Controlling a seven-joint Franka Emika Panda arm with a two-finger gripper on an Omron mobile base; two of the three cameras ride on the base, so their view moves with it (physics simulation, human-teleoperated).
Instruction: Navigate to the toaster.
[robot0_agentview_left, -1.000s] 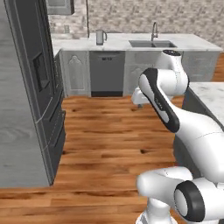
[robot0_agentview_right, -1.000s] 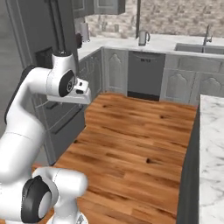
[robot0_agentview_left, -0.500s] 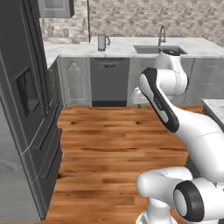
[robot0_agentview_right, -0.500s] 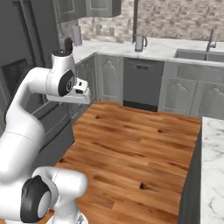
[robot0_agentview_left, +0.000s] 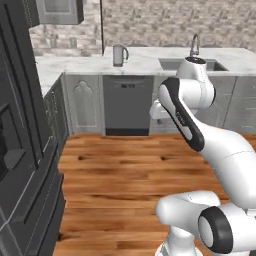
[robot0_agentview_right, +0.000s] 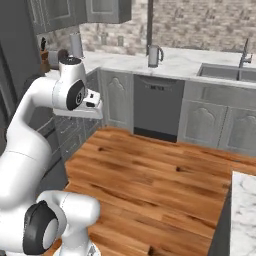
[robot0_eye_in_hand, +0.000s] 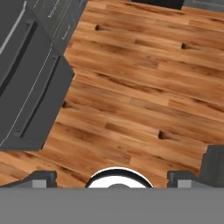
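Observation:
The toaster (robot0_agentview_right: 61, 54) looks like a small grey box with a dark end, on the corner counter at the far left; my arm's upper joint covers part of it. A brown knife block (robot0_agentview_right: 44, 58) stands just left of it. My gripper (robot0_agentview_right: 94, 106) hangs folded near the arm, over the wooden floor and well short of that counter. It also shows before the lower cabinets (robot0_agentview_left: 156, 113). In the hand view the gripper (robot0_eye_in_hand: 111, 177) is open with nothing between its fingertips (robot0_eye_in_hand: 41, 177), above bare floorboards.
A grey kettle (robot0_agentview_left: 118, 55) stands on the marble counter (robot0_agentview_left: 75, 62) above the dishwasher (robot0_agentview_left: 127, 105). The sink and faucet (robot0_agentview_left: 194, 45) lie to the right. The dark fridge (robot0_agentview_left: 22, 150) fills the left side. An island corner (robot0_agentview_right: 242, 200) sits at lower right. Wooden floor (robot0_agentview_right: 150, 170) lies between.
The whole scene has shifted: the base has moved toward the back counter and swung left, so kettle and corner counter look larger. The arm keeps its pose.

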